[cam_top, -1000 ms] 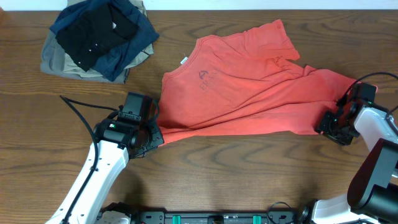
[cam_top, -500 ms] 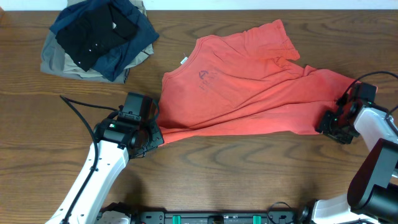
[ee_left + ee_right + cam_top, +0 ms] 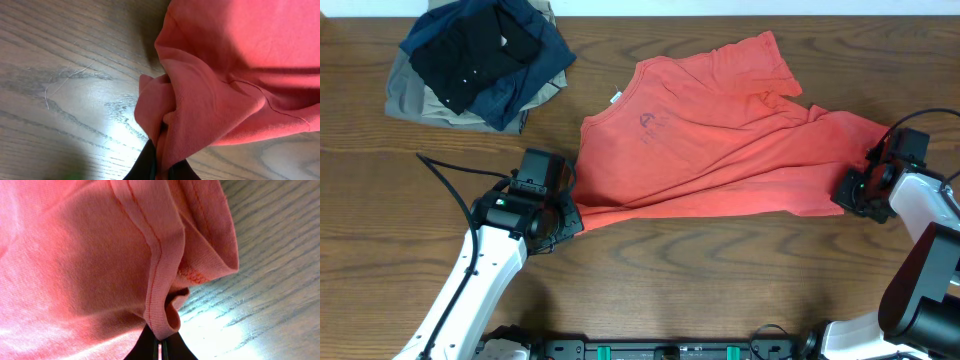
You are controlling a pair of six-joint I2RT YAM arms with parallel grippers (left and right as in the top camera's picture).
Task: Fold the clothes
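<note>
A dark brown wooden table with a heavy, wavy grain fills the overhead view from left to right. A thin pale strip runs along its far edge; whether this is wall or floor cannot be told. At the far left sits a loose pile of garments in black, navy and khaki. Light from above leaves a bright white glare on the polished wood in both close views, with soft shadows beside it.
</note>
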